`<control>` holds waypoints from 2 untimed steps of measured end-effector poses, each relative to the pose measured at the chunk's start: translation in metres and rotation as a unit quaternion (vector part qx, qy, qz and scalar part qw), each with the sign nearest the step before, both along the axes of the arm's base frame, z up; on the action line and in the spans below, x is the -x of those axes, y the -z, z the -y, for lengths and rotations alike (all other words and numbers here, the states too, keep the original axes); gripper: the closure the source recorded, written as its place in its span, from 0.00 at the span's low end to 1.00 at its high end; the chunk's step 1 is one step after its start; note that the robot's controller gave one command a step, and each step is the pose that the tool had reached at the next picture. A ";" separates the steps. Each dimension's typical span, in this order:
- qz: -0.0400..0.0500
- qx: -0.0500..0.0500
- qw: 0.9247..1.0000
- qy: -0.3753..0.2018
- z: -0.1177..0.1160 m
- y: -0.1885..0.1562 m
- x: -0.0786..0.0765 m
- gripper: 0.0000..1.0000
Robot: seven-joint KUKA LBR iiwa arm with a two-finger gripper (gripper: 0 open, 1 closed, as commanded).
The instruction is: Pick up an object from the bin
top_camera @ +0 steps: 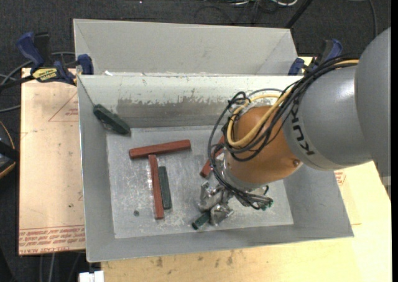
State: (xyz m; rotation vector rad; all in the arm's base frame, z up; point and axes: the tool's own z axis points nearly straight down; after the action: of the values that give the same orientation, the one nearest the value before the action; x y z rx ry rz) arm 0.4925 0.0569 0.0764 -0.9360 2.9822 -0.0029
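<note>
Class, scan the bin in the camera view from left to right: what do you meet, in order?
Green bar at the left wall → red stem bar of the T → dark bar beside it → end effector. The T's red crossbar spans several, so it is left out.

Dark green piece (200, 223) mostly beneath the arm (323, 119)

red bars (159, 149) mid-left, floor (129, 192) btm-left free

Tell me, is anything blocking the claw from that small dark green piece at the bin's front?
Nothing visible does. The gripper sits right at the dark green piece; the red-brown bars lie apart, toward the view's left.
</note>
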 end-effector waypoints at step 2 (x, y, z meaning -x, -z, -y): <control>0.000 0.000 1.000 0.000 0.000 0.000 0.000 1.00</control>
State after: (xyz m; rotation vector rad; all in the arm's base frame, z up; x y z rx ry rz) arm 0.4925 0.0569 0.0764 -0.9361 2.9821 -0.0029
